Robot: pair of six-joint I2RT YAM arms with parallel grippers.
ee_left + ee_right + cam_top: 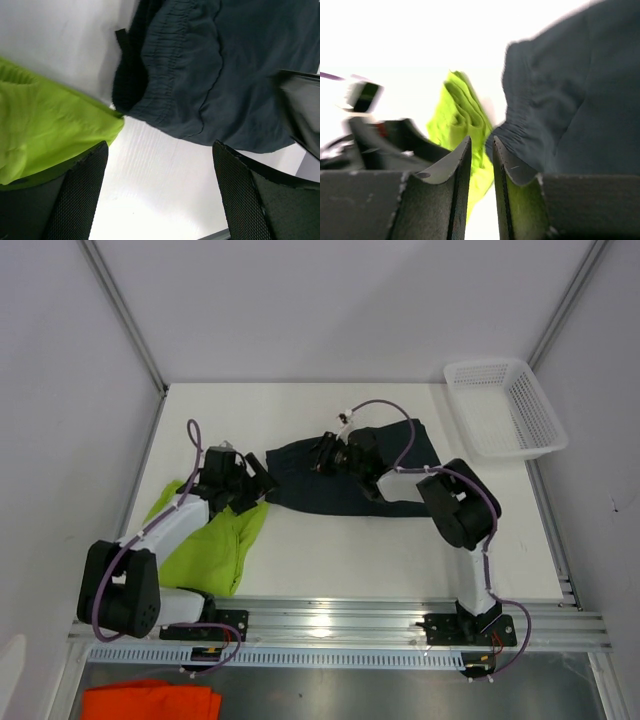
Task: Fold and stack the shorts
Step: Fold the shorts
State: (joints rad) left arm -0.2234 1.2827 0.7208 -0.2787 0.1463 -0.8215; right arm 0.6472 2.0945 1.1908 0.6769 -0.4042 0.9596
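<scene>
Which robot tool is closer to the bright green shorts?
Left. The left tool is right at the edge of the green shorts, by their far corner. The right tool is farther away, over the dark shorts.

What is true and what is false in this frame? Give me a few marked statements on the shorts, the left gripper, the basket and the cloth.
1. The left gripper is open, with nothing between its fingers. True.
2. The green shorts are stacked on the dark shorts. False: they lie side by side on the table, the green pair to the left.
3. The dark shorts are in the white basket. False: they lie mid-table, and nothing shows in the basket.
4. The orange cloth lies off the table, on the near side of the rail. True.
</scene>
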